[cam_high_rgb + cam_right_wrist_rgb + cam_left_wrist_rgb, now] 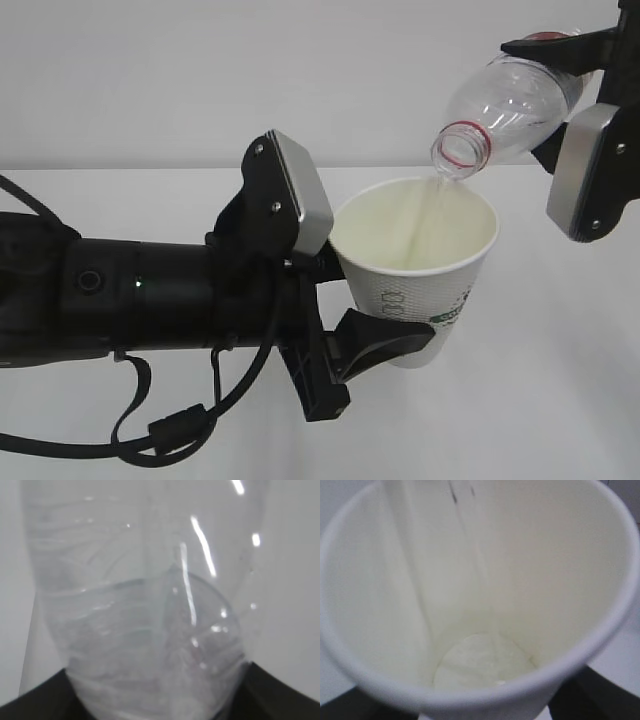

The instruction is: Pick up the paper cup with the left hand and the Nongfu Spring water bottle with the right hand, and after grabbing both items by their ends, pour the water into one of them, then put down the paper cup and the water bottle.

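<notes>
Above the white desk [560,400], the left black claw [335,290] clamps the small white tapered paper cup [425,290] upright by its side to catch water [432,205]. The right claw [575,110], closed round the clear ribbed red-ringed bottle [515,100], tips its mouth just over the cup's rim.

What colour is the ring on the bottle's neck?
Red; the neck ring shows best in the exterior view.

Robot test bench, lab-type setting.
Bare white table [560,400] against a plain pale wall [200,70]; no furnishings or household items. Black arm [120,290] with looping cables [150,430] dominates the scene.
</notes>
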### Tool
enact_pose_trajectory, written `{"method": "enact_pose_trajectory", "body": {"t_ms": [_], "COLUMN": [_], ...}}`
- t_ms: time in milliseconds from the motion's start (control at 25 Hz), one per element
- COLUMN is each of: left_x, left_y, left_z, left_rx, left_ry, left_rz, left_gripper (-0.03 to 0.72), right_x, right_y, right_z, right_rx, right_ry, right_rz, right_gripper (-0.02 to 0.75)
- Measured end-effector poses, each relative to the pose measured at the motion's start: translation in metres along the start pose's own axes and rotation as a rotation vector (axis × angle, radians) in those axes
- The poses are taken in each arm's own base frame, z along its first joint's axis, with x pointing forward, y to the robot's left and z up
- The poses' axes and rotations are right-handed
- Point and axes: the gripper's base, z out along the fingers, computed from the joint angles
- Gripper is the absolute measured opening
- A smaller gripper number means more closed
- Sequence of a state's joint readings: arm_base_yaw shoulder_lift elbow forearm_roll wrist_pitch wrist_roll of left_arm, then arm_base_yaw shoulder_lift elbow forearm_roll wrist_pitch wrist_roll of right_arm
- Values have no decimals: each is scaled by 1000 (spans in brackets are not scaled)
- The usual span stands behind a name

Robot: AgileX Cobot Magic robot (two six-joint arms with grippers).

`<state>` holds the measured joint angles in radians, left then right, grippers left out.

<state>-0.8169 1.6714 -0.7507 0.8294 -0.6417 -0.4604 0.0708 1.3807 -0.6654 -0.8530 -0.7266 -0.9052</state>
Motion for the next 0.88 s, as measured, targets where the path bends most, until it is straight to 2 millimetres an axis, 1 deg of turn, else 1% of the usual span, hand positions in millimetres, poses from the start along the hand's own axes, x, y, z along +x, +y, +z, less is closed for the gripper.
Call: {"method": "enact_pose_trajectory", "body": {"t_ms": [880], "left_x": [1], "left_y": [-2], "left_z": [0], "left_rx": [25], "left_ry": [8], "left_rz": [27], "left_gripper": [495], "right_x": [0], "right_y": [0], "right_z": [0], "right_rx": [0], "right_ry": [0], "right_rz": [-2], "right_gripper": [440]}}
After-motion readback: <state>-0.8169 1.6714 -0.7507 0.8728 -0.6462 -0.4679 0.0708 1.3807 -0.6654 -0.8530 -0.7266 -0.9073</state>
